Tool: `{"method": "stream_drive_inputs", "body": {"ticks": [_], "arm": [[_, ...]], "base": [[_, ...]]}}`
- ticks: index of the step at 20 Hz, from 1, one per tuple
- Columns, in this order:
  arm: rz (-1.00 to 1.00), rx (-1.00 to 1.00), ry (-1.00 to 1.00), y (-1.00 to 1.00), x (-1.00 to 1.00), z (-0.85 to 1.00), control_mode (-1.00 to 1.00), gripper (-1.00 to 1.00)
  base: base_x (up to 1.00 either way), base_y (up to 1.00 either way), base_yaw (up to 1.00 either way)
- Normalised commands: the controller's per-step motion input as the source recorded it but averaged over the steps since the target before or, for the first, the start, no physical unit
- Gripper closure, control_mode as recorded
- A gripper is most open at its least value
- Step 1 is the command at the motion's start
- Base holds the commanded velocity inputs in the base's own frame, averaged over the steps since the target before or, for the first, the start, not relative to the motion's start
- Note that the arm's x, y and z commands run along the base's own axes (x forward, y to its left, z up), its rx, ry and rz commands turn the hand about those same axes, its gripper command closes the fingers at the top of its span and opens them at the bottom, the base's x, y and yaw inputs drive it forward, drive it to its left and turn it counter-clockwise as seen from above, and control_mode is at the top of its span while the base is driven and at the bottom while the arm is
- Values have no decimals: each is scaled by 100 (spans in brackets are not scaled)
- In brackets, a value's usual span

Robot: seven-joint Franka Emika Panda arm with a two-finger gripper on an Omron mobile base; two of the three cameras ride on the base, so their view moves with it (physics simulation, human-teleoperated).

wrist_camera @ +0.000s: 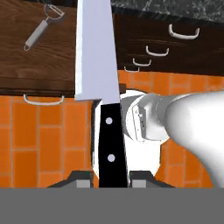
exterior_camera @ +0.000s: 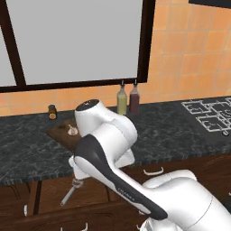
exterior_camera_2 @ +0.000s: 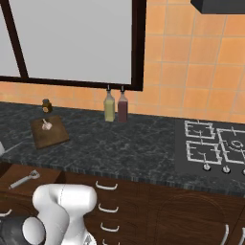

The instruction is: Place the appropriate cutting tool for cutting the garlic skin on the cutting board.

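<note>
Tool (wrist_camera: pixel 109 181) clamped on knife (wrist_camera: pixel 103 87); garlic (exterior_camera_2: pixel 46 125) on cutting board (exterior_camera_2: pixel 50 136), counter above.

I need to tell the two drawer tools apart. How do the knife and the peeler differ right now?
The knife has a broad flat silver blade and a black riveted handle; the peeler is all silver, thin, with a looped head. The knife is clamped in the gripper; the peeler lies loose in the open drawer. Both are long metal hand tools.
</note>
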Motion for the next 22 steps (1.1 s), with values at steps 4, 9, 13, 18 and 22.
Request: {"method": "stream_drive_inputs", "body": {"ticks": [4,9,13,18,22], "arm": [[-9,17,-24,-28,100,-61,-100,100],[-5,5,-1,-1,62,-1,-100,100],[-24,11,4,1,100,2,-100,100],[-21,2,6,10,72,7,-100,100],[-2,0,1,10,55,0,-100,100]], "base": [[0,0,0],[0,0,0],[0,0,0],[0,0,0],[0,0,0]]}}
